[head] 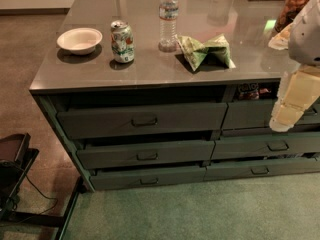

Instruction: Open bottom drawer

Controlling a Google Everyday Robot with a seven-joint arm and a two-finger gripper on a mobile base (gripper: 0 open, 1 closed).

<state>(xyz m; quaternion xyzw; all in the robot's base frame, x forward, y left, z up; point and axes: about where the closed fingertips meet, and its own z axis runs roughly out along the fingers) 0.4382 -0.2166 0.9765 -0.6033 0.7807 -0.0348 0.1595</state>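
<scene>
The bottom drawer [115, 178] is the thin dark grey-green front at the foot of the left three-drawer stack. It has a small loop pull [149, 181] at its centre. It stands slightly out, with a dark gap above it. My gripper [281, 125], pale yellow under a white arm [310, 31], hangs at the right edge of the view. It is in front of the top drawer of the neighbouring right stack [250, 115], well right of and above the bottom drawer, and holds nothing that I can see.
Taller middle [110, 155] and top [100, 121] fronts sit above the bottom drawer. A matching thin front [235, 171] is at its right. The counter top holds a bowl [79, 39], a can [122, 42], a water bottle [168, 16] and a green bag [205, 50]. A black stand [12, 156] is at the left. The floor in front is green carpet.
</scene>
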